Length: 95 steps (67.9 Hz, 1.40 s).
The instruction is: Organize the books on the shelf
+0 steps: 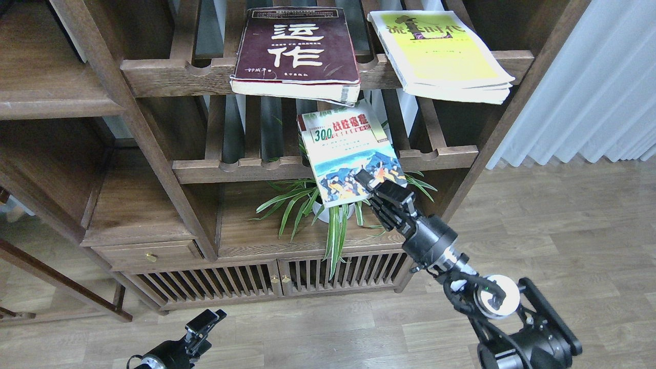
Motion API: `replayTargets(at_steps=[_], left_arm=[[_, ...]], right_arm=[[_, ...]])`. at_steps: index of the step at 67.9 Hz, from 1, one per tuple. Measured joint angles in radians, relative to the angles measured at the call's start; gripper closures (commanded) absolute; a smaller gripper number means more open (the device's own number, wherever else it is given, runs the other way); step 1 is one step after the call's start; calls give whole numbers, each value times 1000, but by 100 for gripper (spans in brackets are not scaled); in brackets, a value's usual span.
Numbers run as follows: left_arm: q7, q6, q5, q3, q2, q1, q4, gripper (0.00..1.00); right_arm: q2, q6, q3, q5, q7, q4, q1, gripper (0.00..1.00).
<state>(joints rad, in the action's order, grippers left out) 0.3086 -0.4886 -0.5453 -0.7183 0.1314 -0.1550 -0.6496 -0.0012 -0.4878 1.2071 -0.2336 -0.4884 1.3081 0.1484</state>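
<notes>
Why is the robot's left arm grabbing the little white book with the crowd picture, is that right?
Not quite: it is the right arm. In the head view, the right gripper holds the white book's bottom corner; the left gripper hangs low, touching nothing.

R pincer [376, 187] grips white book [348, 154], tilted; L pincer [205, 322] low, prob. empty.

Bookcase: top slatted rack [205, 72] carries the maroon book [297, 51] and the yellow-green book [441, 51], both flat, overhanging the notched front rail, a little apart from each other. Second slatted rack [246, 166] has the white book [351, 154] tilted across its front rail, lower end sticking out past it; can't tell how much of it actually rests there. Solid dark-brown shelf [246, 233] below holds a potted plant [328, 210]; wood floor [538, 215] under the whole unit.
</notes>
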Motion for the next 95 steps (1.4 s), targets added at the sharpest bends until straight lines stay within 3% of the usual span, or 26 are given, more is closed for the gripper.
replayTargets(at_steps=[25, 40, 42, 54, 59, 95], left_arm=[[-3, 0, -54, 8, 170, 141, -431, 0], [-9, 0, -75, 10, 241, 191, -556, 0], [-33, 0, -77, 12, 255, 201, -577, 0], [-116, 0, -77, 27, 265, 211, -605, 0], [-132, 0, -75, 31, 259, 206, -607, 0], [-141, 0, -24, 107, 106, 34, -603, 4]], right_arm=[[1, -1, -151, 12, 0, -50, 13, 96], [1, -1, -178, 12, 0, -87, 12, 96], [1, -1, -182, 11, 0, -97, 11, 96], [1, -1, -204, 20, 0, -118, 11, 96], [1, -1, -208, 24, 0, -119, 11, 96], [1, -1, -211, 48, 0, -131, 11, 96]])
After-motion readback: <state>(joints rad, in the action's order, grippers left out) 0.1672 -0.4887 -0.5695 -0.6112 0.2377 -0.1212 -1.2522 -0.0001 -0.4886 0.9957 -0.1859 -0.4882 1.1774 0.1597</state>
